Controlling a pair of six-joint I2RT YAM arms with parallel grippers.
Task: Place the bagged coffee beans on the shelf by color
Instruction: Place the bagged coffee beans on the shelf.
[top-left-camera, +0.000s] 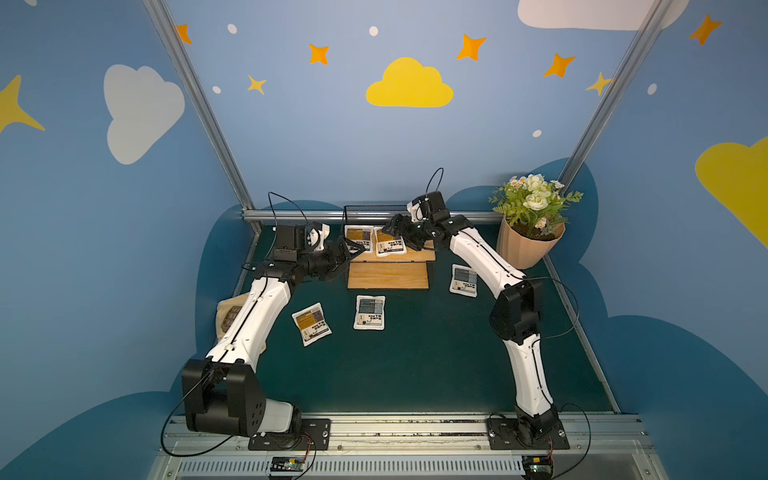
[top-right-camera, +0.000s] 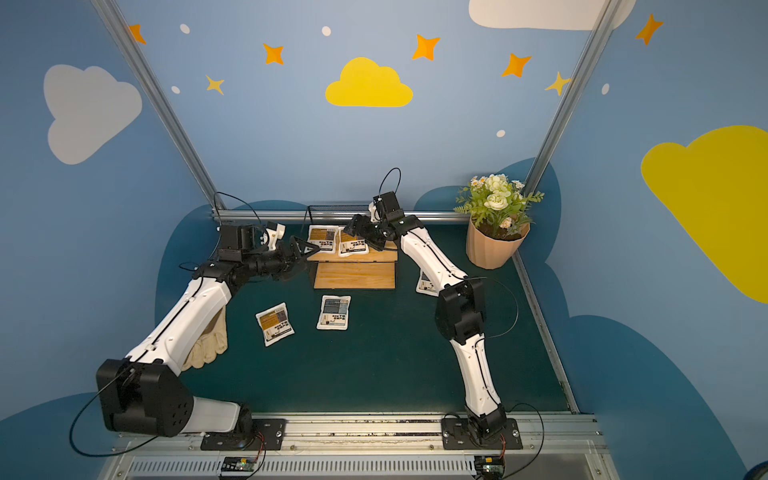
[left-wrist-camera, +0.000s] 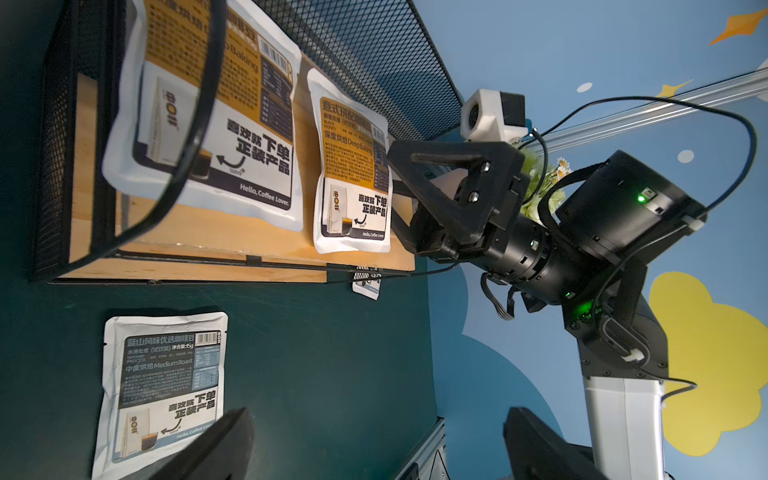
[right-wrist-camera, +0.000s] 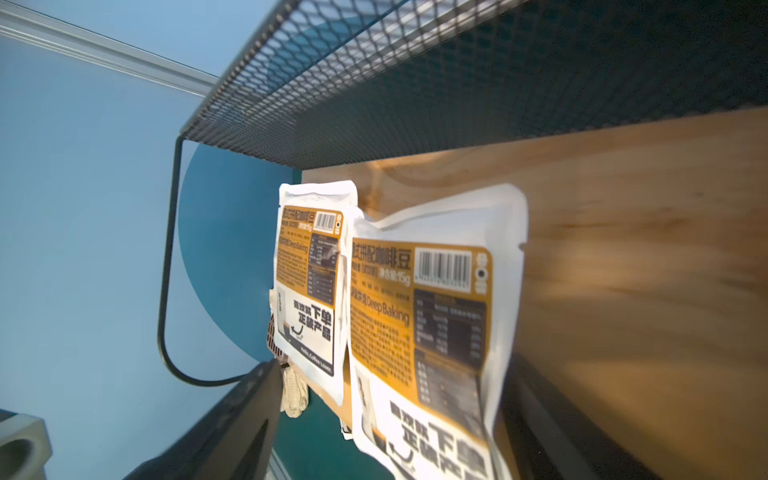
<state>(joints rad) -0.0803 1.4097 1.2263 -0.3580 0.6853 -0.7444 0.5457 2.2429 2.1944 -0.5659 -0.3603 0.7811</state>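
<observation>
**Right gripper (top-left-camera: 398, 237) hangs open over the top board of the shelf (top-left-camera: 388, 276)**

Up on the top board, two orange bags lie flat, side by side. The first orange bag (top-left-camera: 359, 237) is out at the left end and the second orange bag (top-left-camera: 388, 247) is just beside it. Both run lengthwise front to back, barcode end toward the mesh back, black-and-white end toward the front edge. The second sits a touch skewed. The right gripper is directly over that second bag, jaws well apart, the bag lying between them. Its own camera shows a clear gap on one side. Whether the other finger brushes the bag's edge is hard to tell through the blur. From above, the gripper covers the bag's right edge.

Over to the left gripper (left-wrist-camera: 378, 419): it is off the shelf's left end, jaws spread wide, nothing in them. The shelf's black wire end frame curves across its camera, cutting over the first orange bag.

Down on the green table (top-left-camera: 415, 365), the third orange bag (top-left-camera: 311, 323) lies in front of the shelf and to the left, turned on a diagonal. The middle grey-blue bag (top-left-camera: 369, 312) is just right of it, long side pointing roughly at the shelf. The other grey-blue bag (top-left-camera: 464, 280) is right of the shelf, tucked beside the right arm (top-left-camera: 478, 259), which hides most of that bag in a top view. The flower pot (top-left-camera: 525, 249) stands in the back right corner, and the tan cloth (top-left-camera: 227, 316) lies half under the left arm (top-left-camera: 253, 316)
</observation>
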